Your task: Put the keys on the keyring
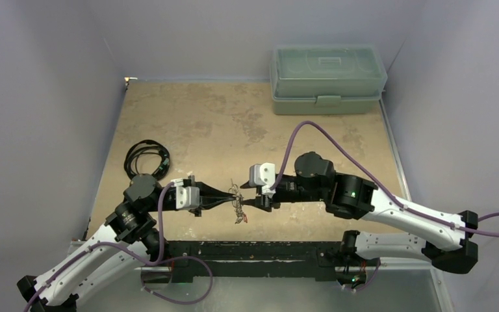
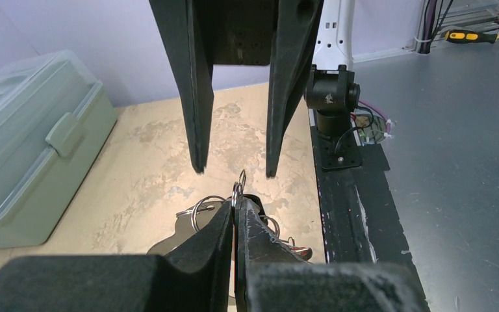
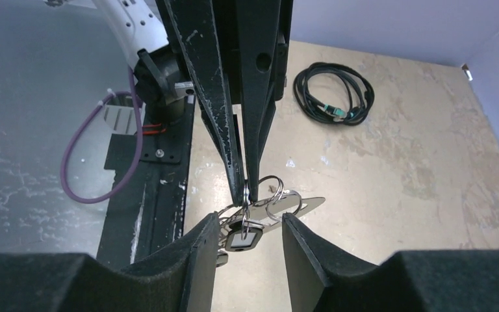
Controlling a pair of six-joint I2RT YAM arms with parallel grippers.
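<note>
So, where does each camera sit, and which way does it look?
Top external: above and behind the arms, looking down on the table; both arms show, left gripper and right gripper meeting at the keyring.
Left wrist: on the left arm, looking along its shut fingers at the right gripper; box at left.
Right wrist: on the right arm, looking along its open fingers at the left gripper; cable beyond.
Shared: both wrist views show the keyring in the left gripper.

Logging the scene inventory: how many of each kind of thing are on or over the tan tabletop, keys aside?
Grippers: 2 (left gripper, right gripper)
Lidded green box: 1
Black coiled cable: 1
Keyring: 1
Total: 5
</note>
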